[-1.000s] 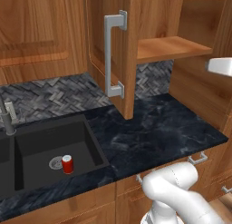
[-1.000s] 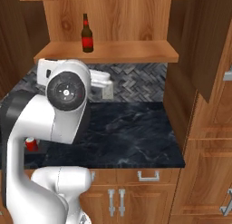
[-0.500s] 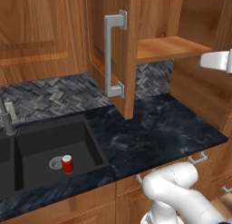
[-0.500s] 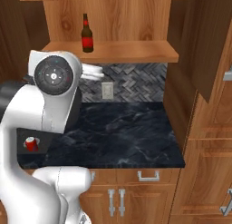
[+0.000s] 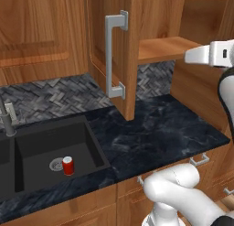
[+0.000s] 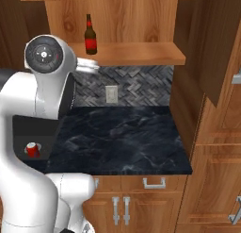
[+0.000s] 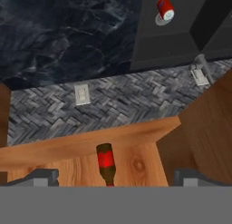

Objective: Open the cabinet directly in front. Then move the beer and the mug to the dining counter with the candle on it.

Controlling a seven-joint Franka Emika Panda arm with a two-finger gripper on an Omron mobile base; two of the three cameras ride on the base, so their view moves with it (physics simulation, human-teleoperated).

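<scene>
- Fingers [image 7: 112,177] stand spread wide with nothing between their pads; in the hand view the two grey tips sit far apart at the bottom edge, one at each side of the beer.
- Between the fingers, and just beyond them, stands the beer [image 6: 90,35], a small dark brown glass bottle with a red label and red neck band, upright on the shelf [image 6: 141,53] of the cabinet [image 5: 109,51].
- That shelf is a smooth plank of warm wood with visible grain; the cabinet's reddish-brown panelled door hangs swung open to the left of the fingers, carrying a long vertical silver bar handle [image 5: 112,56].
- Below the fingers runs a backsplash [image 6: 136,83] of grey herringbone tile with a pale wall outlet [image 6: 111,94] set in it.
- Farther below lies the worktop [image 6: 122,137], glossy black stone with pale marbled veins, over brown wooden drawers with silver handles.
- Well off to the left of the fingers, a matte black sink [image 5: 50,152] is sunk in the worktop; a short red can [image 5: 67,165] stands upright by its drain, and a grey tap [image 5: 7,124] rises at the sink's back.
- White arm [image 6: 42,100] rises from the base, bends at a round dark-faced joint level with the shelf, and reaches the hand forward toward the open cabinet, roughly level.
</scene>
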